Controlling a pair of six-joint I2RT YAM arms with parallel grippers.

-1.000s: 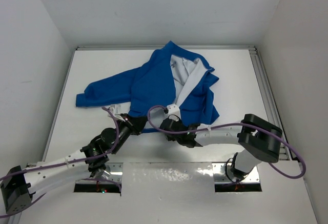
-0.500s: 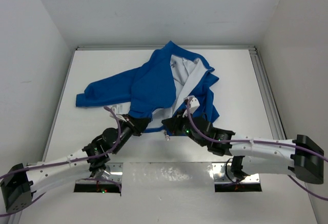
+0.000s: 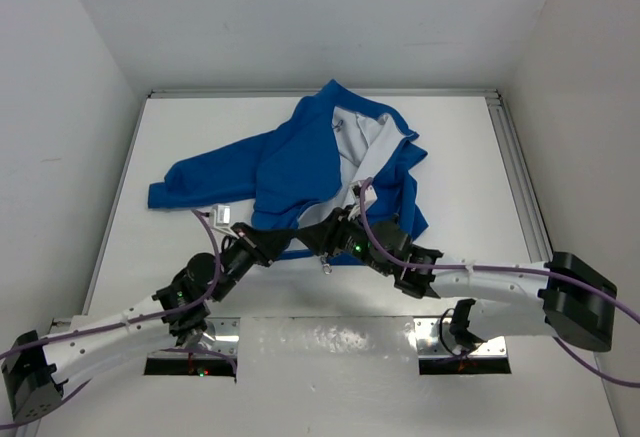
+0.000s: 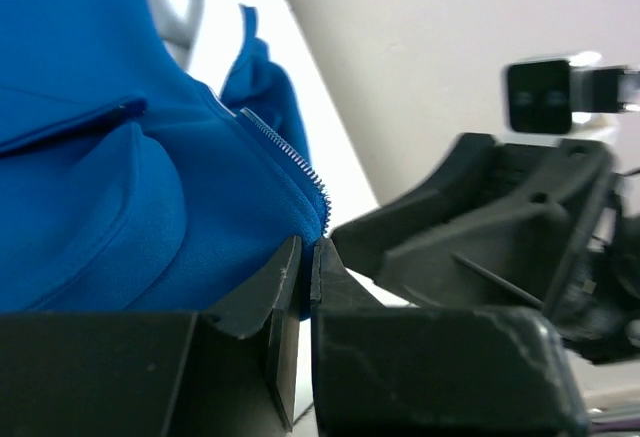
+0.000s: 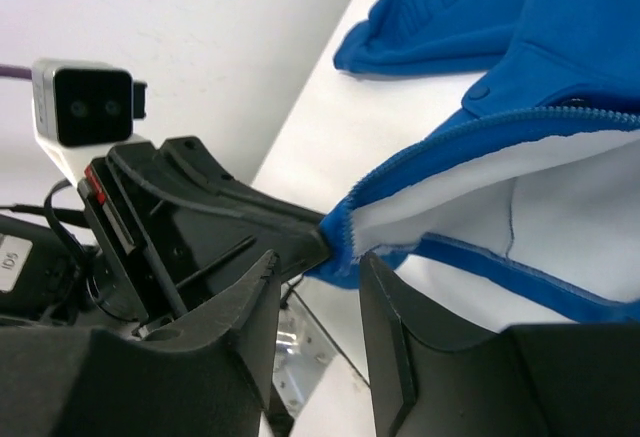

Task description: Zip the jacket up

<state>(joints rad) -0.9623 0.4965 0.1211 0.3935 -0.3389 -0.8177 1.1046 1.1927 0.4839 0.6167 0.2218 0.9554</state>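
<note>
From overhead, the whole jacket (image 3: 300,157) can be seen lying on the white worktop (image 3: 200,127). It spreads away from the left gripper (image 3: 272,241) toward the far wall, and one sleeve (image 3: 190,182) is flung out to that gripper's left. The front is open, so a wedge of pale lining (image 3: 365,147) shows. This view is too distant to show how either gripper's jaws stand.

The wrist cameras show that. In the left wrist view, the left gripper (image 4: 308,257) is pinched tight on the bottom corner of one blue front panel (image 4: 100,177). The row of zipper teeth (image 4: 285,147) runs down right into the grip.

The right wrist view shows the other side of that corner, with the blue edge, its zipper teeth (image 5: 520,117) and the white lining (image 5: 480,197) behind. The right gripper (image 5: 318,257) faces the left gripper (image 5: 230,212) almost tip to tip. Its jaws stand apart with the pinched corner in the gap between them, and they are not clamped on it. The fabric is bright blue, soft and rumpled, with a stitched seam near the hem.
</note>
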